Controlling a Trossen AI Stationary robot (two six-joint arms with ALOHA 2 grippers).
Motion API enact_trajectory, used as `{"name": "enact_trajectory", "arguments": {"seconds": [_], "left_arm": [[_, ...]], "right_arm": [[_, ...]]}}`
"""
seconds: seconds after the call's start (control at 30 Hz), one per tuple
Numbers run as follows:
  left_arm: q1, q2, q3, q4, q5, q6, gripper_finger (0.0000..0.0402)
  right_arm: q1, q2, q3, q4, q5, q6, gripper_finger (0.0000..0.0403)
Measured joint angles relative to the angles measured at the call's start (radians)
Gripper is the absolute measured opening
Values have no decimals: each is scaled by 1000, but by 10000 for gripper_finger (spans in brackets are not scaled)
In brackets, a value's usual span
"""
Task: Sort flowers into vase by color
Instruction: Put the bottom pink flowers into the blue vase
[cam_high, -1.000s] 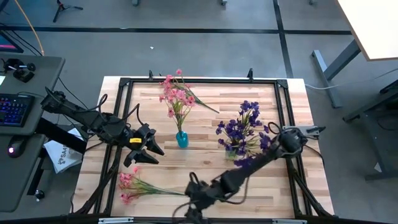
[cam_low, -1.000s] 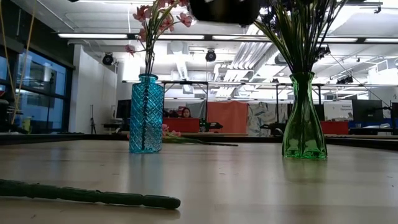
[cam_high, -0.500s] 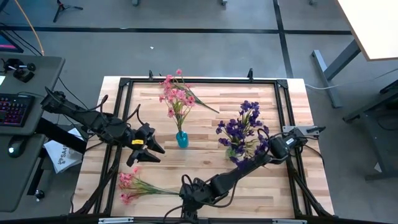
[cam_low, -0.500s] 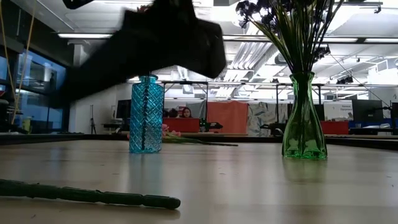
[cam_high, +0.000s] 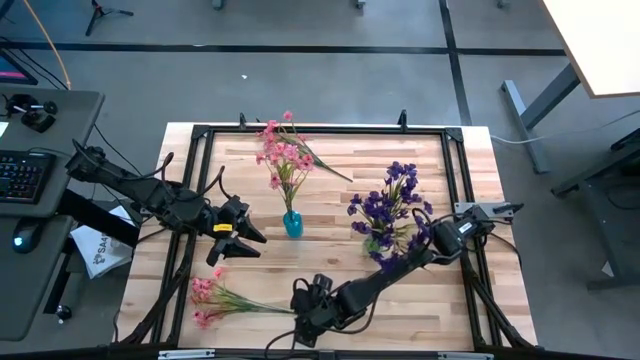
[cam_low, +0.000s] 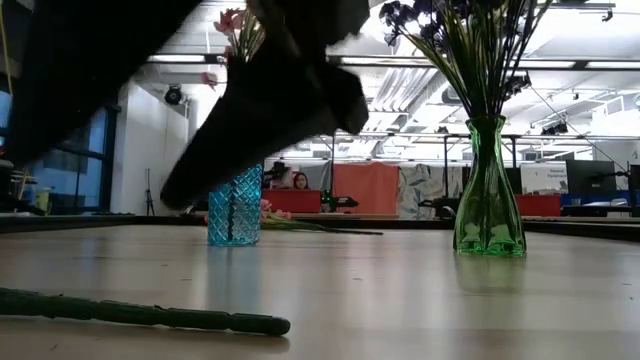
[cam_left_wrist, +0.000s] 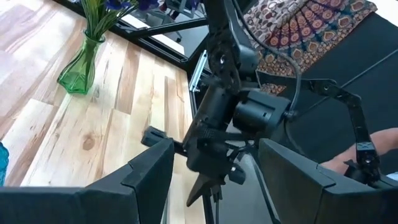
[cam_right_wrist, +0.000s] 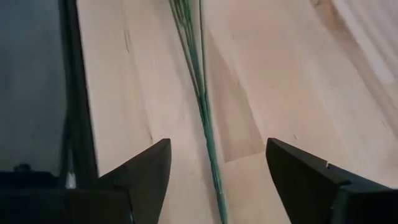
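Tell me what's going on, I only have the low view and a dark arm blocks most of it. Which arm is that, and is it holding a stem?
Observer: It's the right arm; its right gripper is open, holding nothing, over the green stems of the loose pink sprig.
Operator: Where does that sprig lie?
Observer: Flat near the table's front edge, blossoms toward the left side.
Operator: And the left arm?
Observer: The left gripper is open and empty, beside the blue vase.
Operator: Any other loose flowers?
Observer: One more pink sprig lies behind the blue vase.
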Motion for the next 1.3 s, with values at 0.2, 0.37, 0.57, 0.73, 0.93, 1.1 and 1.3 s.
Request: {"name": "enact_trajectory", "arguments": {"seconds": [0.2,0.37,0.57,0.73,0.93,1.1,1.3], "left_arm": [[0,0,0,-7,0,0,223],[0,0,0,-14,0,0,223],[0,0,0,-18,0,16,223],[0,0,0,-17,0,26,223],[0,0,0,-13,0,38,223],[0,-1,0,40,0,53,223],[3,-39,0,161,-11,104,223]], "right_arm": [[5,62,0,18,-9,-25,240],[7,83,2,21,-10,-19,238],[22,94,5,-21,-13,-25,183],[49,96,5,-71,1,-25,34],[66,96,5,-122,-29,-34,19],[66,89,59,-188,-56,-40,5],[71,96,264,-408,-104,-134,2]]}}
